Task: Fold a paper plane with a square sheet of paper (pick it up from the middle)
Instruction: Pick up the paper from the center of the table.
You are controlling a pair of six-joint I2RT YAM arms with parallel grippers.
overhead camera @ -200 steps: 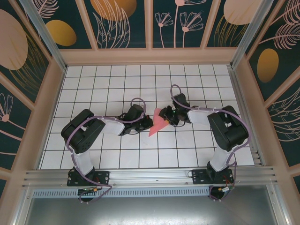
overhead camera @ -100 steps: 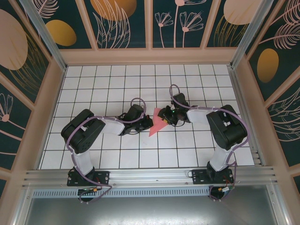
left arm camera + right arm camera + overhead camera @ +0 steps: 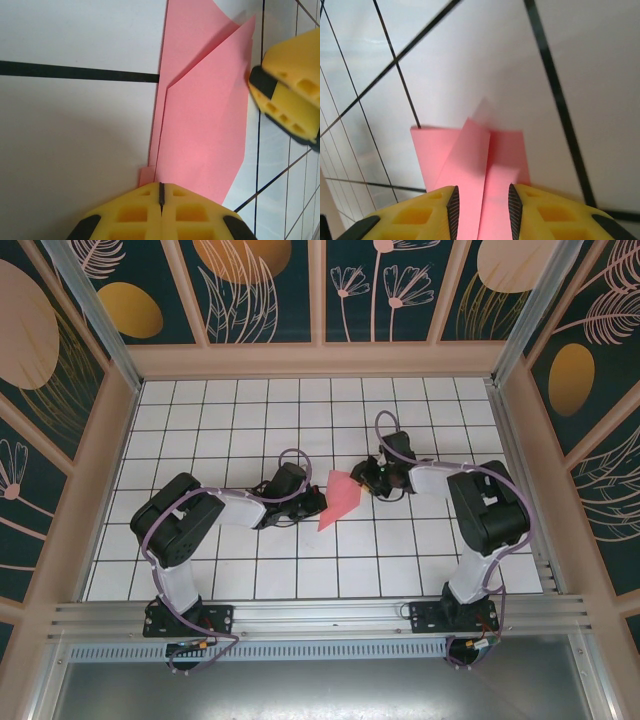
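While the left jaws were clenched on the narrow end of the folded pink sheet of paper (image 3: 205, 130), right jaws slightly parted astride its opposite edge, sheet at the middle of the white gridded surface (image 3: 250, 410), between both arms.

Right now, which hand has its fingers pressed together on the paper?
The left hand: its fingers meet on the folded pink paper; the right hand shows a gap.

The sheet of paper (image 3: 205, 135) was thin and matt — sharply creased; against it the left gripper's fingers (image 3: 125, 217) were yellow plastic, the table (image 3: 75, 150) beneath smooth.
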